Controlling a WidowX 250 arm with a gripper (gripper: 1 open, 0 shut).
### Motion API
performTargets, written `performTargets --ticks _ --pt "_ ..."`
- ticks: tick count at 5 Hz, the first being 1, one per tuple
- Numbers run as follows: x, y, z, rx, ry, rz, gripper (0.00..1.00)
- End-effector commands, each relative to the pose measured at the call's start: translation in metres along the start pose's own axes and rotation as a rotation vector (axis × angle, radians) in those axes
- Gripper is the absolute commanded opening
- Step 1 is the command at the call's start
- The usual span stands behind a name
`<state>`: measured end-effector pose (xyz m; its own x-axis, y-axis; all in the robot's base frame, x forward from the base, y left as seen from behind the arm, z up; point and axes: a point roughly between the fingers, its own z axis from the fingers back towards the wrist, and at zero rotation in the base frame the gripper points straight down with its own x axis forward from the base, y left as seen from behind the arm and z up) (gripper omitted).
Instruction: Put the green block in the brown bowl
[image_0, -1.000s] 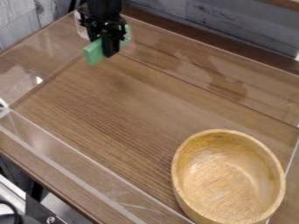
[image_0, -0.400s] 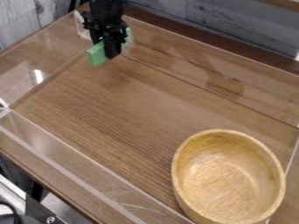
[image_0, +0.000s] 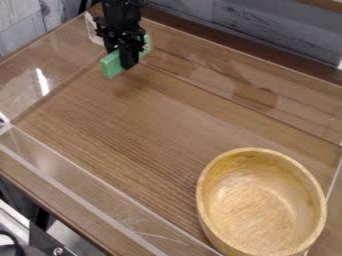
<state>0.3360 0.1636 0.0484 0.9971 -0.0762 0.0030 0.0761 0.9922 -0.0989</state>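
Observation:
The green block (image_0: 108, 64) is a small bright green bar at the far left of the wooden table. It pokes out on both sides of my gripper's dark fingers. My gripper (image_0: 126, 56) points straight down and is shut on the block, low over the table; whether the block touches the wood I cannot tell. The brown bowl (image_0: 203, 195) is large, round, light wood and empty. It sits at the near right corner, far from the gripper.
A wooden tabletop (image_0: 147, 140) stretches between the gripper and the bowl. Transparent glossy panels (image_0: 34, 85) edge the table on the left and front. A grey plank wall (image_0: 267, 25) runs along the back.
The gripper and the green block in it have sunk slightly toward the table. The bowl has not moved.

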Motion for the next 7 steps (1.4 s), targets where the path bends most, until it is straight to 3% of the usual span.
performTargets --ticks 1,4,7 --pt "0.010 0.008 0.019 0.037 -0.062 0.009 0.00" --pt "0.010 0.005 0.015 0.019 -0.042 0.024 0.00" --pt "0.024 0.023 0.011 0.016 -0.055 0.060 0.00"
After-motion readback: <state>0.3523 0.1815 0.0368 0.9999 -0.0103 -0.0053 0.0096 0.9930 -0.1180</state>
